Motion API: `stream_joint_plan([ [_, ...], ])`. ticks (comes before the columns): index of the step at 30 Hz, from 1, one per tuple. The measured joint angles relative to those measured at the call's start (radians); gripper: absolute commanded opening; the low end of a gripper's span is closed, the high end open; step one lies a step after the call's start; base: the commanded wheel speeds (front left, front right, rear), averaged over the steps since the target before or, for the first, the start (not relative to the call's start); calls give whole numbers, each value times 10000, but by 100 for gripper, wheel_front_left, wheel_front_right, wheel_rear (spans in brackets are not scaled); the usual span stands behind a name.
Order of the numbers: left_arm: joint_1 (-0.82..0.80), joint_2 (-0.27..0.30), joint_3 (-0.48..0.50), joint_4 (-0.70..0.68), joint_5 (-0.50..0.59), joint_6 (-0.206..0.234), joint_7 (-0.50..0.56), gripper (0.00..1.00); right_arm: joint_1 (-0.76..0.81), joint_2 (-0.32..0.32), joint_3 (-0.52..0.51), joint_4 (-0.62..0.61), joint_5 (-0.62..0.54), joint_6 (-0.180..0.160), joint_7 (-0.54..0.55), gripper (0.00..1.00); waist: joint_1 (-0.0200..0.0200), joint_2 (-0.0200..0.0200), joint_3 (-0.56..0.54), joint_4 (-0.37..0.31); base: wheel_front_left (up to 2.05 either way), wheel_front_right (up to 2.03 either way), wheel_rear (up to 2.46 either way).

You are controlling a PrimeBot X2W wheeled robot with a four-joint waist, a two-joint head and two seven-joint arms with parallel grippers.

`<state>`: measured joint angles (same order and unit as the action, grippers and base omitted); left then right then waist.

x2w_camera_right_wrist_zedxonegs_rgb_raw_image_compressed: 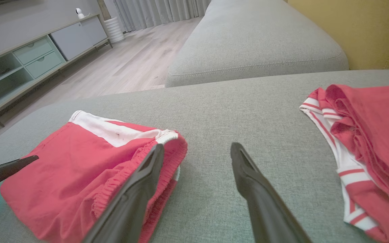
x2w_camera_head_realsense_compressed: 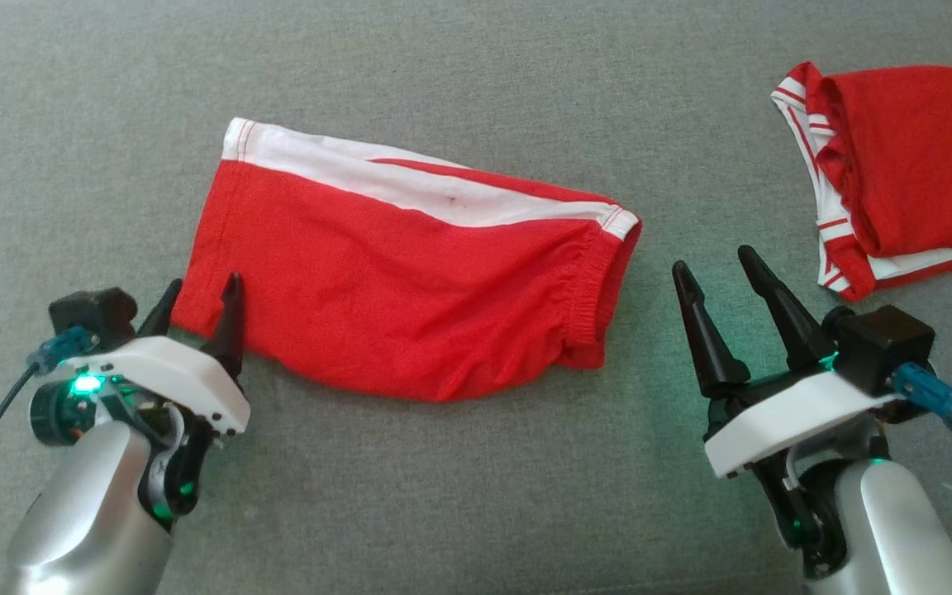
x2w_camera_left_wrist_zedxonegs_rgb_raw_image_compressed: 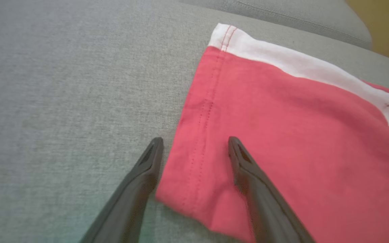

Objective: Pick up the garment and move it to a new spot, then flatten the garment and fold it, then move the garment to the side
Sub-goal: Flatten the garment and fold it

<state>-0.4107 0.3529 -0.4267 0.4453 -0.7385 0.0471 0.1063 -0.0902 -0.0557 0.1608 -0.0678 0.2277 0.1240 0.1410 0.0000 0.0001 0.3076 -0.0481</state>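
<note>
The garment [x2w_camera_head_realsense_compressed: 393,273] is a pair of red shorts with a white side stripe, folded flat on the grey sofa cushion [x2w_camera_head_realsense_compressed: 476,83], elastic waistband at its right end. My left gripper [x2w_camera_head_realsense_compressed: 202,297] is open at the shorts' near-left corner; in the left wrist view the left gripper [x2w_camera_left_wrist_zedxonegs_rgb_raw_image_compressed: 196,141] straddles the hem of the garment [x2w_camera_left_wrist_zedxonegs_rgb_raw_image_compressed: 282,135], one finger over the fabric and one over the cushion. My right gripper [x2w_camera_head_realsense_compressed: 716,268] is open, just right of the waistband, over bare cushion. In the right wrist view the right gripper [x2w_camera_right_wrist_zedxonegs_rgb_raw_image_compressed: 196,148] stands beside the garment [x2w_camera_right_wrist_zedxonegs_rgb_raw_image_compressed: 79,162].
A second red and white striped garment [x2w_camera_head_realsense_compressed: 897,173] lies bunched at the far right, also visible as the red and white garment [x2w_camera_right_wrist_zedxonegs_rgb_raw_image_compressed: 366,141]. Another sofa cushion [x2w_camera_right_wrist_zedxonegs_rgb_raw_image_compressed: 255,40] lies beyond, with wooden floor [x2w_camera_right_wrist_zedxonegs_rgb_raw_image_compressed: 120,64] and a low cabinet [x2w_camera_right_wrist_zedxonegs_rgb_raw_image_compressed: 29,60] past the sofa edge.
</note>
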Motion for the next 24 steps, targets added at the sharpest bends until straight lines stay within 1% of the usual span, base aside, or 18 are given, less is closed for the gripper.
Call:
stream_joint_plan([
  [4,-45,-23,-102,-36,-132,-228,247,100,-1,2,0,-23,0,0,0,100,0,0,63,-12,0,0,0],
  [5,-73,-29,-165,-63,-148,-291,326,86,-2,2,2,-23,0,0,0,100,0,0,75,-17,0,0,0],
  [6,-114,-40,-211,-88,-222,-313,347,63,-5,2,6,-25,0,0,-2,100,0,0,90,-22,0,0,0],
  [7,-149,-77,-222,-105,-288,-360,380,35,-5,2,8,-25,2,0,-2,100,0,0,104,-29,0,0,0],
  [8,-164,-119,-232,-125,-326,-387,422,4,-8,2,8,-25,2,0,-4,100,0,0,117,-36,0,0,0],
  [9,-163,-171,-263,-136,-336,-399,424,0,-12,2,8,-25,2,0,-10,100,1,0,126,-38,0,0,0],
  [13,-148,-290,-278,-199,-364,-470,290,0,-15,2,-12,4,4,0,-92,100,1,0,110,-24,0,0,0],
  [17,-33,-451,-222,-307,-433,-364,-167,0,-14,6,-242,88,12,0,-188,100,1,0,-47,87,0,0,0],
  [24,1315,-694,31,-729,-779,-111,-867,0,31,12,-813,134,8,0,-224,100,0,0,-453,617,0,0,0],
])
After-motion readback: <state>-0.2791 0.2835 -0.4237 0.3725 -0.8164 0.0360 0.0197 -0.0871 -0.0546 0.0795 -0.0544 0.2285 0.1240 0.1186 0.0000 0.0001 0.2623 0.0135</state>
